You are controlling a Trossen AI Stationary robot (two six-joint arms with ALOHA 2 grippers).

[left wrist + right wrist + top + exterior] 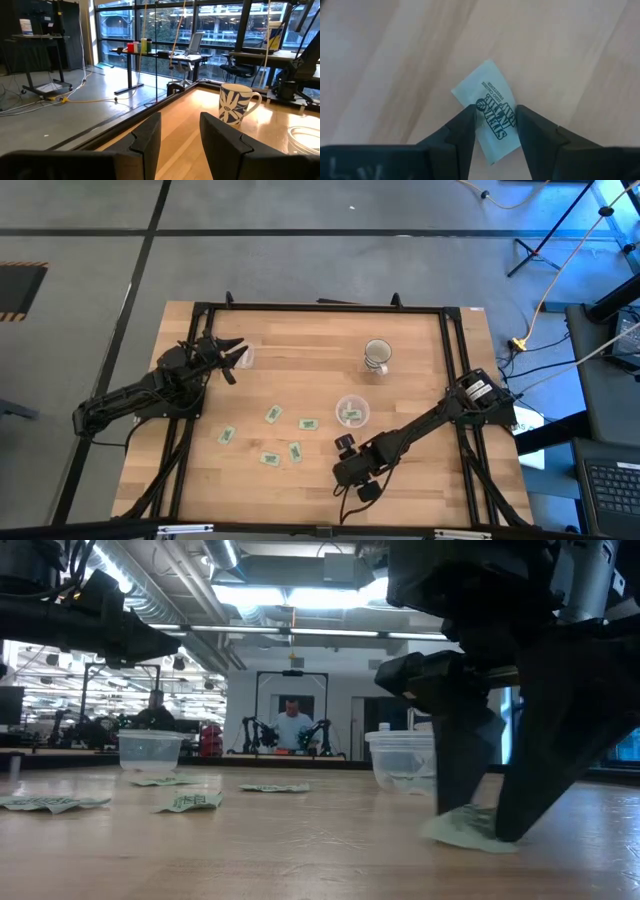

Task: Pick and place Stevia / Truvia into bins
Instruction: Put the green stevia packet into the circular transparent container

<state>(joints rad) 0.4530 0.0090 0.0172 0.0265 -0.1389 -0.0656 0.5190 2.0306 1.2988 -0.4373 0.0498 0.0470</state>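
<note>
The wooden desk (300,340) fills the middle of the high view, framed by a dark rail. The left arm lies along the desk's left side, its left tool (236,356) raised near the far left corner beside 1 clear bin (243,358); in the left wrist view its 2 fingers (148,135) stand apart with nothing between them, and the white mug (235,103) with dark markings shows ahead. The right arm reaches from the right rail down to the near middle of the desk, where the right tool (495,124) points at the wood. Its fingers, narrowly parted, straddle 1 Stevia sachet (492,117) lying flat on the desk; the tips touch or nearly touch its edges, and the low view shows the sachet (462,827) still on the wood under them. A second bin (352,411) stands right of centre, just beyond that tool, with sachets inside. 5 more loose sachets (274,414) lie scattered left of it, near the desk's middle and front. A person shows far off in the room in the low view.
</note>
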